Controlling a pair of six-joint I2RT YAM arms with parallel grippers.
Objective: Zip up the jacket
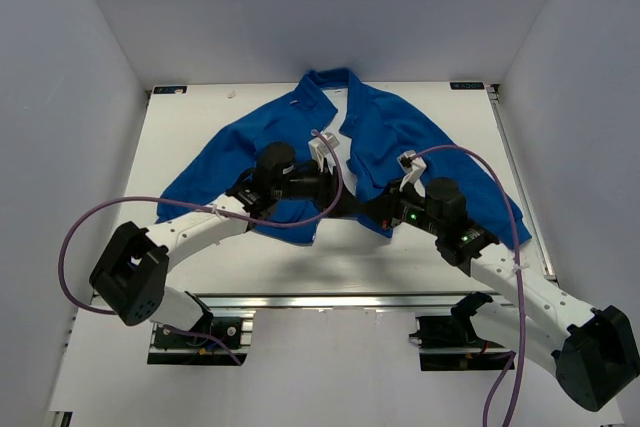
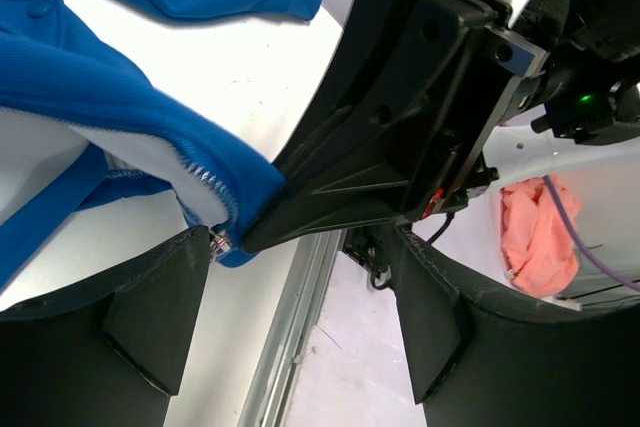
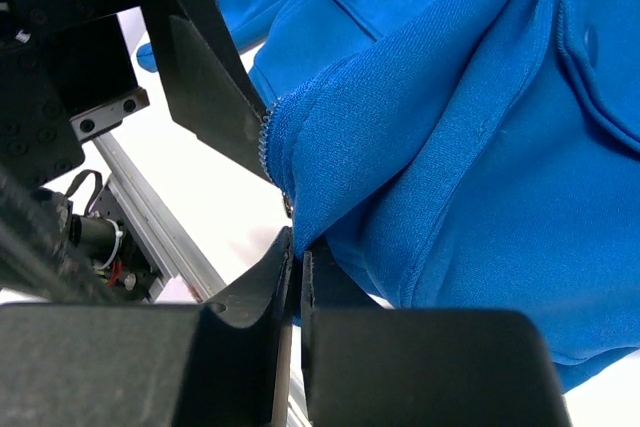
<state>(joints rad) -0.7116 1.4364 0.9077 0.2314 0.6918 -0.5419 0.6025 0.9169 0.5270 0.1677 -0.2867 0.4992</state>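
Note:
The bright-blue jacket (image 1: pixel 400 137) lies spread on the white table, collar at the far side, its front parted over white lining. My right gripper (image 3: pixel 298 259) is shut on the jacket's (image 3: pixel 450 147) lower front edge, just below the zipper teeth (image 3: pixel 266 142). My left gripper (image 2: pixel 300 322) stands open, facing the right one. The pinched jacket corner (image 2: pixel 240 187) with its metal zipper end (image 2: pixel 217 243) sits by the left finger (image 2: pixel 150 317) without being gripped. In the top view both grippers, left (image 1: pixel 343 191) and right (image 1: pixel 374 211), meet at the jacket's near hem.
The aluminium rail (image 1: pixel 330 300) runs along the table's near edge, right below both grippers. A pink cloth (image 2: pixel 540 237) lies beyond the right arm in the left wrist view. White walls enclose the table (image 1: pixel 200 127) on three sides. Purple cables (image 1: pixel 80 237) loop off both arms.

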